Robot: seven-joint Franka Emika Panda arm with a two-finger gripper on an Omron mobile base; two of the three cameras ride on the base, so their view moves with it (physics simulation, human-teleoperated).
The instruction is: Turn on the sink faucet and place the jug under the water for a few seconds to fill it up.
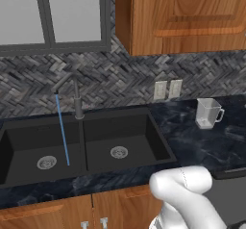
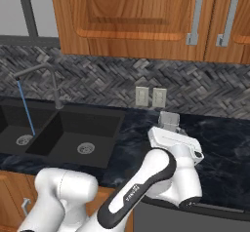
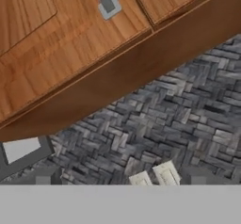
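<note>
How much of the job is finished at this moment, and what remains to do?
Done: the sink faucet is on; the water runs as a thin blue stream into the left basin of the sink.
In hand: nothing. The jug stands upright on the counter, right of the sink.
Left: grasp the jug and hold it under the stream.
</note>
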